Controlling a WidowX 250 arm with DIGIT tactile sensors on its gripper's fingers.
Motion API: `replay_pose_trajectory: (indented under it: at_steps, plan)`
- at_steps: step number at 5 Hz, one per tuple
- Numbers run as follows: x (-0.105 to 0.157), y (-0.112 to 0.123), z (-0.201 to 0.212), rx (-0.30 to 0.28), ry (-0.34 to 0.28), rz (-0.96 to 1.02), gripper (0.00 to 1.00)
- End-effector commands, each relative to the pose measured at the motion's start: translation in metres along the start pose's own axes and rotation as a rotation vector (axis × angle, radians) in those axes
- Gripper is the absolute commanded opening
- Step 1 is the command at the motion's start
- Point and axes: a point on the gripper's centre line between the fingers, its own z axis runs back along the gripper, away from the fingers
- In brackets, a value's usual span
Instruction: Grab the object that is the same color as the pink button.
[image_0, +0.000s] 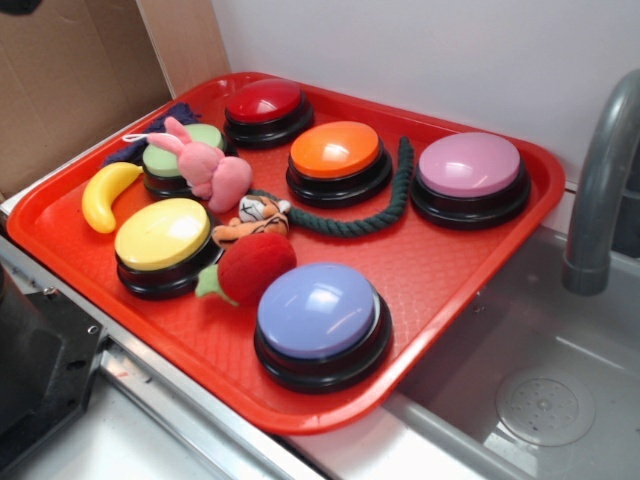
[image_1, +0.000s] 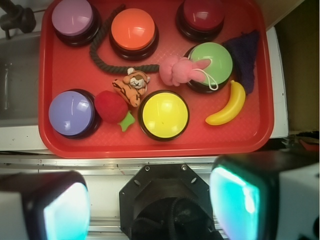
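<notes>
The object, a small pink plush bunny (image_0: 205, 165) (image_1: 180, 70), lies on the red tray (image_0: 440, 270) (image_1: 70, 145), leaning against the green button (image_1: 212, 62). The pink button (image_0: 470, 170) (image_1: 73, 17) stands at the tray's far right corner in the exterior view, away from the bunny. In the wrist view my gripper (image_1: 150, 205) is high above and back from the tray's near edge. It is open, with its two fingers (image_1: 245, 195) wide apart and nothing between them. The exterior view does not show the gripper.
Also on the tray: red (image_0: 265, 105), orange (image_0: 337, 152), yellow (image_0: 163, 237) and lavender-blue (image_0: 318, 315) buttons, a banana (image_0: 105, 193), a tiger plush (image_0: 255, 218), a red strawberry plush (image_0: 252, 268), a green rope (image_0: 375, 210), a purple cloth (image_1: 245, 55). A faucet (image_0: 600, 190) and sink (image_0: 540, 400) lie to the right.
</notes>
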Motion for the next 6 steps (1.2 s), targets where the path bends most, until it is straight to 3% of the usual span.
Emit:
replay_pose_trajectory:
  at_steps: [1, 3, 4, 5, 6]
  plan:
    - [0.000, 0.000, 0.000, 0.000, 0.000, 0.000, 1.00]
    - [0.036, 0.006, -0.033, 0.014, -0.077, 0.266, 1.00]
    - [0.049, 0.020, -0.056, 0.009, -0.099, 0.496, 1.00]
    - [0.054, 0.037, -0.081, 0.031, -0.199, 0.740, 1.00]
    - [0.056, 0.054, -0.101, 0.014, -0.216, 0.876, 1.00]
